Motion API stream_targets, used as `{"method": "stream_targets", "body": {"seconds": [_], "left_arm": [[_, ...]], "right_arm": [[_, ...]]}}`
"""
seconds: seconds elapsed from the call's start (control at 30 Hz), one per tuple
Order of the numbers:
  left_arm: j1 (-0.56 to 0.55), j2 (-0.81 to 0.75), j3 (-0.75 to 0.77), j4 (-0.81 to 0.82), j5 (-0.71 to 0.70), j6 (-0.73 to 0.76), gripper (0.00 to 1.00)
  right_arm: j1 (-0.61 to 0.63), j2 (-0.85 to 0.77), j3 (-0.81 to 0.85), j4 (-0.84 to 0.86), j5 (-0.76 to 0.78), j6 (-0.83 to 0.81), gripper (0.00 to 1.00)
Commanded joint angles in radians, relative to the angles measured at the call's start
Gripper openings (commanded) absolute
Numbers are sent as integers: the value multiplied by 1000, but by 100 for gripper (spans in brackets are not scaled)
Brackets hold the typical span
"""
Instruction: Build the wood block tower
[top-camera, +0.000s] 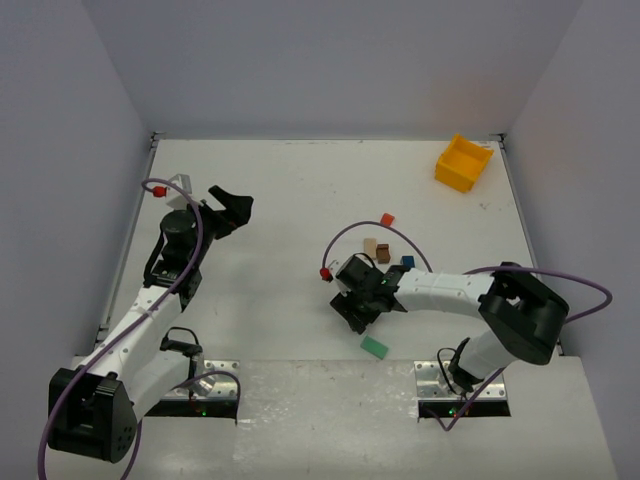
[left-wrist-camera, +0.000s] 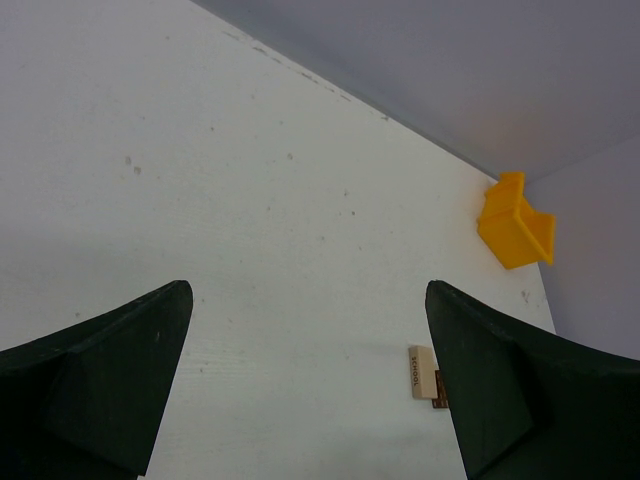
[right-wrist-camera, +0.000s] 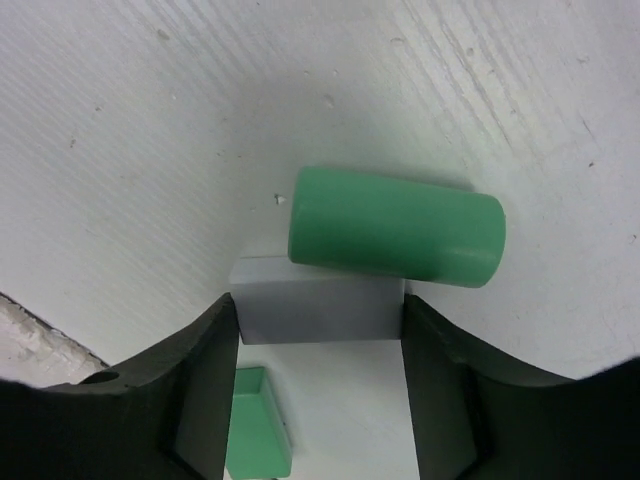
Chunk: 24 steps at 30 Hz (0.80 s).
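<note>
My right gripper (right-wrist-camera: 320, 302) has a finger pressed against each end of a white block (right-wrist-camera: 318, 318). A green cylinder (right-wrist-camera: 395, 227) lies on its side touching the far edge of that block. Whether it rests on the block I cannot tell. A teal-green block (right-wrist-camera: 257, 425) lies on the table under the left finger, and shows in the top view too (top-camera: 374, 347). The right gripper (top-camera: 353, 306) hides the white block from above. Loose red (top-camera: 387, 219), tan (top-camera: 370, 246), brown (top-camera: 383, 255) and blue (top-camera: 407, 261) blocks lie behind it. My left gripper (top-camera: 229, 207) hangs open and empty at the far left.
A yellow bin (top-camera: 463, 162) stands at the back right corner, seen also from the left wrist (left-wrist-camera: 515, 222). Between the left fingers, the tan block marked SCHOOL (left-wrist-camera: 423, 372) shows with the brown block (left-wrist-camera: 439, 392) tucked behind it. Walls close off the table's sides.
</note>
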Motion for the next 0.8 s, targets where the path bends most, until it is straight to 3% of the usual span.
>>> {"method": "stream_targets", "body": {"seconds": [0.0, 0.1, 0.13, 0.27, 0.5, 0.77], "left_arm": [[-3, -8, -1, 31, -1, -2, 100], [-3, -10, 0, 30, -1, -3, 100], [-3, -10, 2, 28, -3, -5, 100], [-3, -10, 8, 8, -7, -12, 100], [-3, -41, 16, -19, -59, -11, 100], [-3, -79, 11, -53, -116, -17, 100]], "right_arm": [[4, -41, -19, 34, -20, 20, 48], [10, -71, -22, 18, -17, 37, 26], [15, -90, -23, 11, -19, 44, 25], [40, -158, -27, 12, -43, 67, 24], [62, -187, 4, 148, -264, 52, 23], [70, 41, 250, 181, 4, 124, 22]]}}
